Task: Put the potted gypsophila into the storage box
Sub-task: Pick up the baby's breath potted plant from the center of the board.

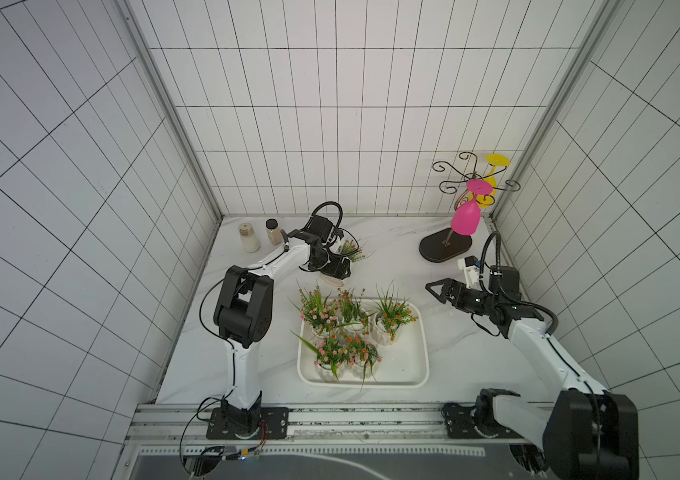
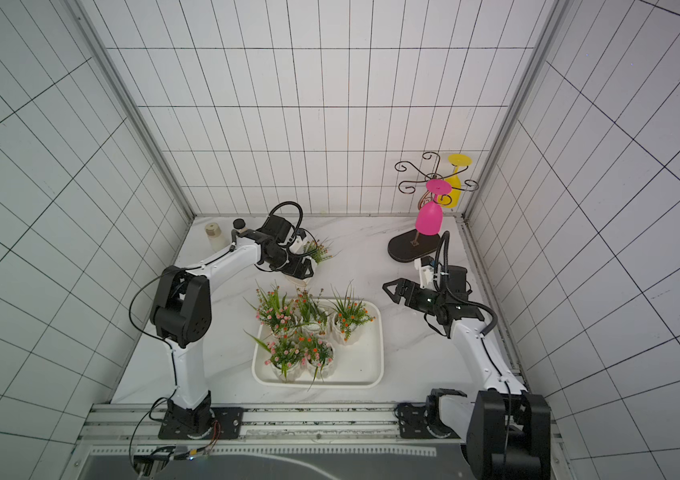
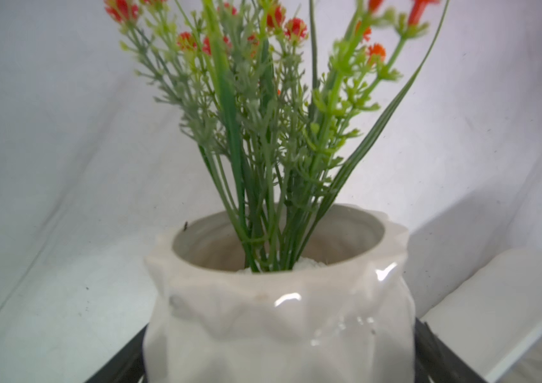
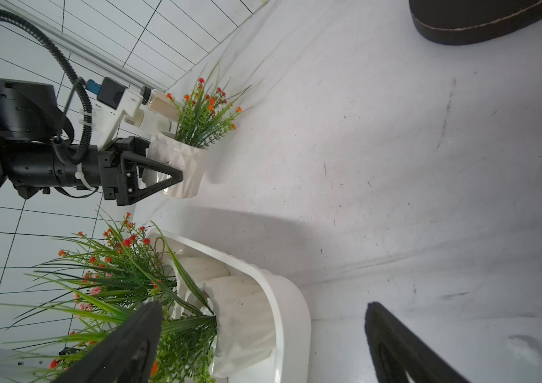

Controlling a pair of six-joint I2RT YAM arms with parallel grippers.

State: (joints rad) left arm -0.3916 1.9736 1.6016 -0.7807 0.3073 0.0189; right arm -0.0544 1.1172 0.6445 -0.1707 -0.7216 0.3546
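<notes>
White ribbed ceramic fills the left wrist view: the sixth potted gypsophila (image 3: 279,325) is held above the table (image 1: 392,257), just beyond the far rim of the storage box (image 1: 396,370) and outside it. Note that the left hand (image 1: 336,272) is clamped on this pot, with its black fingers (image 3: 435,351) pressed against both sides. Five potted gypsophila (image 1: 392,316) stand inside the box. You will find the right hand (image 1: 433,293) spread apart and empty, held above the table beside the box.

White tiled walls (image 1: 330,104) w/ dark grid lines, alum. corner posts (image 1: 172,112) — pale marble-look tabletop (image 1: 392,249), even light
</notes>
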